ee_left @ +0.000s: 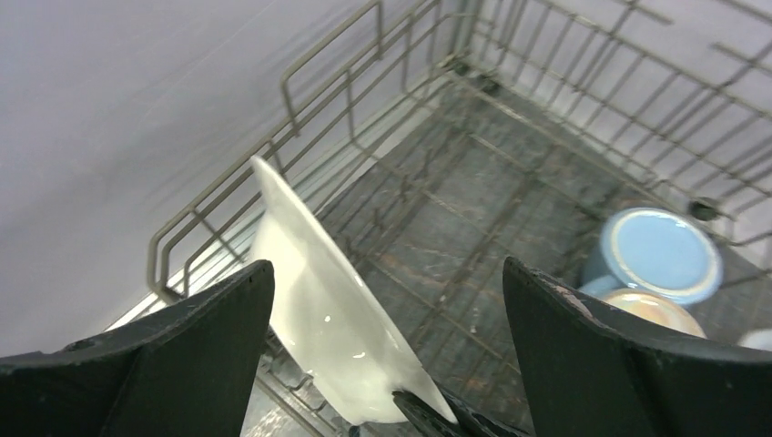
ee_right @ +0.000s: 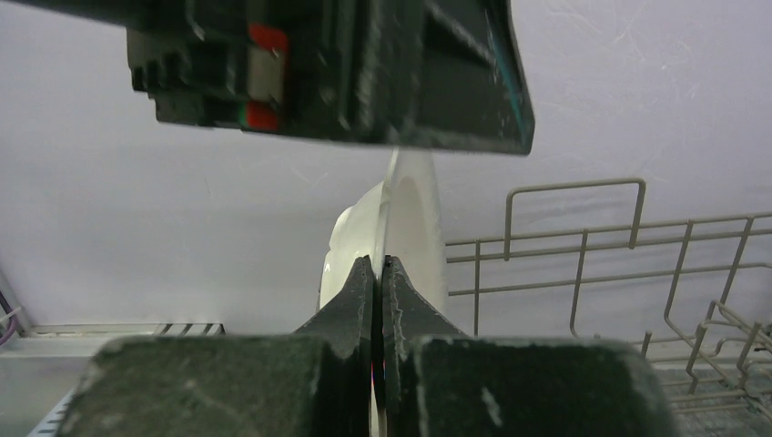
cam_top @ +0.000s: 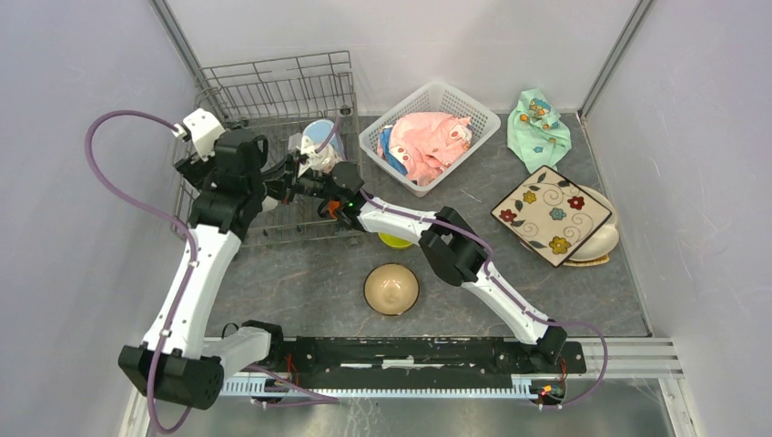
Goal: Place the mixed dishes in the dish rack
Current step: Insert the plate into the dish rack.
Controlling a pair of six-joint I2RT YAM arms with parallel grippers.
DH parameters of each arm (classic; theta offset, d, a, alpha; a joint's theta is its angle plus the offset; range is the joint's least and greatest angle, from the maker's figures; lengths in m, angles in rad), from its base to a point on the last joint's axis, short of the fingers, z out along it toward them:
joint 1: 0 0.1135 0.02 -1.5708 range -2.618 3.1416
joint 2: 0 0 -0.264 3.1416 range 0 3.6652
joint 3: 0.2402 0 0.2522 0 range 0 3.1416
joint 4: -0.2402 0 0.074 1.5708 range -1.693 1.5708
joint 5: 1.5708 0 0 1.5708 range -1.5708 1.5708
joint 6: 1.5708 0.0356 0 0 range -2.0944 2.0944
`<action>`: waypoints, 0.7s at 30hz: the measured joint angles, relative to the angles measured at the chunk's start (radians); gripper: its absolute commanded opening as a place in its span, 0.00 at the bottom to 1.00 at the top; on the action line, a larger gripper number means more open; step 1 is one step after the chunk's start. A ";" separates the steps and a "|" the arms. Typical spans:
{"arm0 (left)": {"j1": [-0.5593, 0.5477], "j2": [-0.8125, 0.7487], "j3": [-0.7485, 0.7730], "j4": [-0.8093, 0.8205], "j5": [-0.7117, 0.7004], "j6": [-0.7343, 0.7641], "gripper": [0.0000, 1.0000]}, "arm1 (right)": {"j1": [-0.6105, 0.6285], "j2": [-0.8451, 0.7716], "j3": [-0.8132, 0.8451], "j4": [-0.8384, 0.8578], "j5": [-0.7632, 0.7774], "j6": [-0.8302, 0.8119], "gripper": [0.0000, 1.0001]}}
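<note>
A white plate stands on edge among the tines at the left side of the grey wire dish rack. My right gripper is shut on the plate's rim, reaching into the rack from the right. The left gripper hovers wide open over the rack floor, with the plate just inside its left finger and apart from it. A light-blue mug and a second mug stand in the rack's right part.
On the table lie a tan bowl, a lime-green bowl half under the right arm, and a dark-rimmed cream flowered square plate on cream plates. A white lattice basket holds a pink cloth. A mint-green cloth is behind.
</note>
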 measured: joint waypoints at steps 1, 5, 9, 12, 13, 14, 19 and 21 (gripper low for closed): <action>0.001 0.020 0.007 -0.027 -0.027 -0.029 1.00 | 0.000 0.000 0.000 -0.007 0.001 -0.001 0.00; 0.025 0.079 0.035 -0.130 -0.095 -0.140 1.00 | 0.000 0.000 -0.001 -0.028 0.007 -0.002 0.00; 0.082 0.087 0.053 -0.197 -0.108 -0.216 1.00 | 0.000 0.000 -0.003 -0.035 0.014 0.001 0.03; 0.117 0.087 0.080 -0.218 -0.104 -0.252 1.00 | 0.000 0.000 -0.004 -0.051 0.032 0.000 0.09; 0.126 0.085 0.090 -0.220 -0.102 -0.263 1.00 | 0.000 0.000 -0.004 -0.058 0.037 0.000 0.11; 0.131 0.082 0.096 -0.220 -0.100 -0.272 1.00 | 0.000 0.000 -0.004 -0.064 0.044 0.000 0.12; 0.137 0.065 0.109 -0.219 -0.099 -0.307 0.99 | 0.000 0.000 -0.008 -0.077 0.076 0.000 0.08; 0.139 0.062 0.109 -0.212 -0.098 -0.312 0.98 | 0.000 0.000 -0.008 -0.071 0.087 0.001 0.01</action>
